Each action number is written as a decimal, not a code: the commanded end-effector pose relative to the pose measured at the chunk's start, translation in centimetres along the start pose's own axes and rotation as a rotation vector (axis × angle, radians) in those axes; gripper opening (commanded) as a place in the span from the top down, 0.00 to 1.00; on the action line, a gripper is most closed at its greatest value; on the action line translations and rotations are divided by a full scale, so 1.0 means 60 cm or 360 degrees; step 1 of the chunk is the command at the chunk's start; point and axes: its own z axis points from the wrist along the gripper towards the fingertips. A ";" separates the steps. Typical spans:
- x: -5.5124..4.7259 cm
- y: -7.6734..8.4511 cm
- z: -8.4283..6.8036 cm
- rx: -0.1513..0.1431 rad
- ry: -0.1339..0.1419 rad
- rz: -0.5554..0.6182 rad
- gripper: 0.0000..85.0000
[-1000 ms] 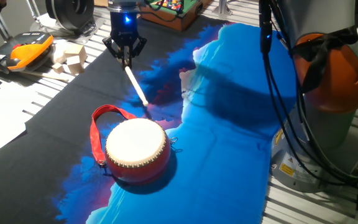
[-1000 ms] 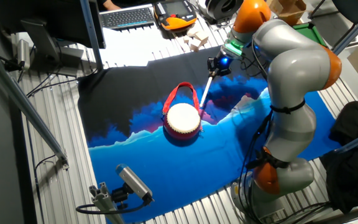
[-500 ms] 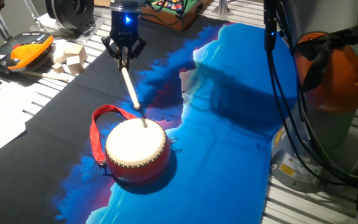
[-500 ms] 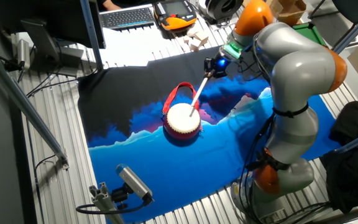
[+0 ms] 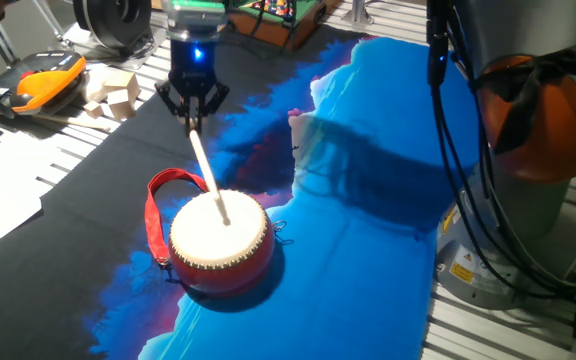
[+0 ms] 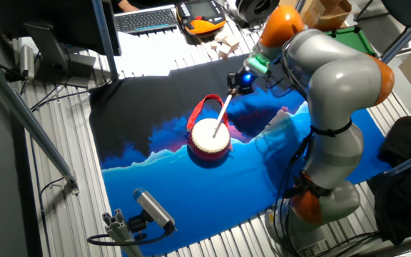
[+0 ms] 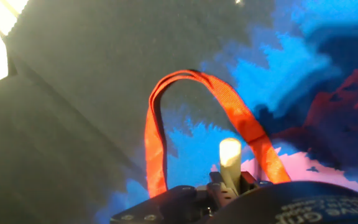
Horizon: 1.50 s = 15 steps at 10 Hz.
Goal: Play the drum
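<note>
While my pincer stays out of the tally as closed on the thin white stick, I log: small round red drum with cream skin head, mid-desk on blue-and-black cloth, red strap at its left. Stick tip over the skin; stroke apparently landing, further beats likely remain.

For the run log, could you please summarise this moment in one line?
gripper: shut on stick | stick tip: over drum head | strap: looped beside drum
</note>
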 end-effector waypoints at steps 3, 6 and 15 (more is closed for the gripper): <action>0.004 0.004 0.014 0.0089 -0.0199 -0.0046 1.00; -0.005 0.007 0.020 0.0203 -0.0322 -0.0140 1.00; 0.000 0.011 0.026 0.0215 -0.0339 -0.0110 1.00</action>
